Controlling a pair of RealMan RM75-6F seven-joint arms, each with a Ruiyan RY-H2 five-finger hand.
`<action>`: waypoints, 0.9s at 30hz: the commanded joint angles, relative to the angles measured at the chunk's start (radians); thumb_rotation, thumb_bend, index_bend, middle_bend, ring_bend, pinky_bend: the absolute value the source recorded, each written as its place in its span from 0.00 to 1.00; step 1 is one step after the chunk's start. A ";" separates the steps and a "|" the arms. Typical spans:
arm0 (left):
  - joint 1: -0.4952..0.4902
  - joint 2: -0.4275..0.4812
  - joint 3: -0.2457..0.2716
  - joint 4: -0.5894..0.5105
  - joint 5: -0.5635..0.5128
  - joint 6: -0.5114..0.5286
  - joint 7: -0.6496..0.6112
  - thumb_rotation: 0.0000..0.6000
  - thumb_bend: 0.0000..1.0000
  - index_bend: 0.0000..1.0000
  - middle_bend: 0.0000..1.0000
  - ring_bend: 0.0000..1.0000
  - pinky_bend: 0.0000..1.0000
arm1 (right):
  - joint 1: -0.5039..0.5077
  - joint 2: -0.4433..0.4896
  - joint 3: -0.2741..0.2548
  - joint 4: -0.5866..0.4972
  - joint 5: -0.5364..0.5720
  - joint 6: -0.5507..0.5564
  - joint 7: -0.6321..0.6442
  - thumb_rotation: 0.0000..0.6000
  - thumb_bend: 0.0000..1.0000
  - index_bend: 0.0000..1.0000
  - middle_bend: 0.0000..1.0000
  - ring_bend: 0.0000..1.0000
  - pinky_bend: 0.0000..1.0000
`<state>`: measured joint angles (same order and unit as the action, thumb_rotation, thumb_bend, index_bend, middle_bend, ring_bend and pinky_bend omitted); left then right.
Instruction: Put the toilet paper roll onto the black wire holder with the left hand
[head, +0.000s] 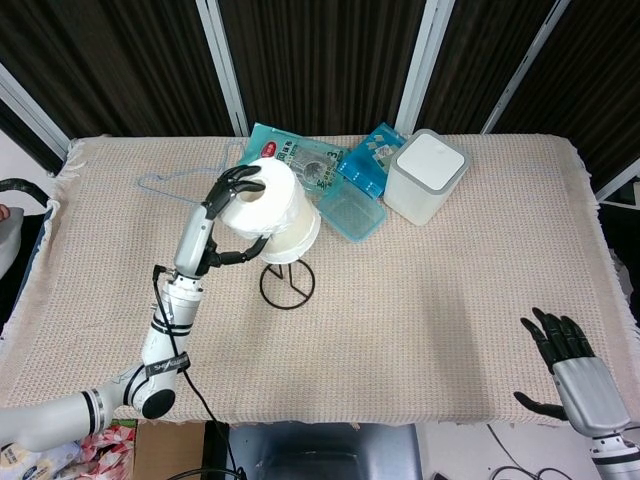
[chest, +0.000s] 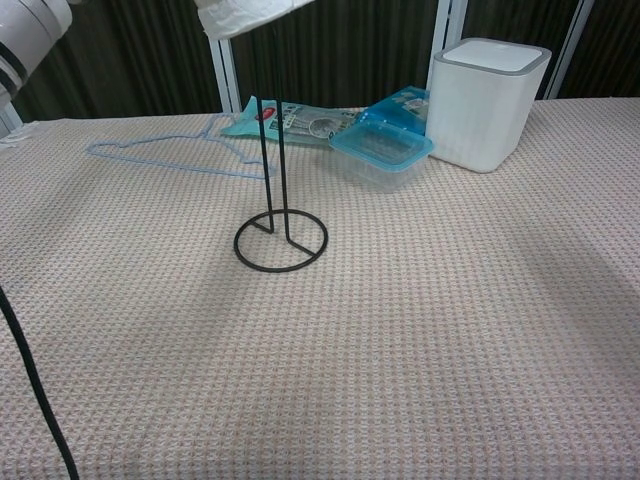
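My left hand (head: 232, 212) grips the white toilet paper roll (head: 277, 205) and holds it in the air right over the black wire holder (head: 287, 284). In the chest view only the roll's lower edge (chest: 243, 14) shows at the top of the frame, covering the tip of the holder's upright post (chest: 268, 140). The holder's ring base (chest: 281, 241) stands on the woven cloth. My right hand (head: 567, 360) is held open above the table's near right corner, holding nothing.
A light blue wire hanger (chest: 170, 156) lies behind and left of the holder. Behind it are a teal packet (head: 298, 160), a blue-lidded plastic box (chest: 381, 152) and a white square bin (chest: 487, 103). A black cable (chest: 35, 390) runs down the chest view's left edge.
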<state>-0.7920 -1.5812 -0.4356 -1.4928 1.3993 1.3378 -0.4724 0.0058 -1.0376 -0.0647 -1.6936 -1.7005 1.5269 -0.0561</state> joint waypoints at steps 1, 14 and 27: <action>-0.003 -0.001 0.005 0.001 0.000 -0.004 0.010 1.00 0.51 0.30 0.51 0.52 0.86 | 0.000 0.003 -0.001 -0.001 0.000 0.000 0.004 1.00 0.14 0.00 0.00 0.00 0.00; -0.008 0.003 0.027 0.015 -0.008 -0.031 0.027 1.00 0.50 0.30 0.50 0.51 0.85 | -0.001 0.017 -0.007 -0.003 -0.013 0.004 0.033 1.00 0.14 0.00 0.00 0.00 0.00; -0.013 0.004 0.066 0.063 0.036 -0.028 0.061 1.00 0.38 0.00 0.00 0.00 0.03 | 0.000 0.020 -0.012 -0.006 -0.018 -0.003 0.032 1.00 0.14 0.00 0.00 0.00 0.00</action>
<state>-0.8066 -1.5763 -0.3736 -1.4344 1.4316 1.3040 -0.4156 0.0062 -1.0177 -0.0763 -1.6993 -1.7181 1.5241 -0.0239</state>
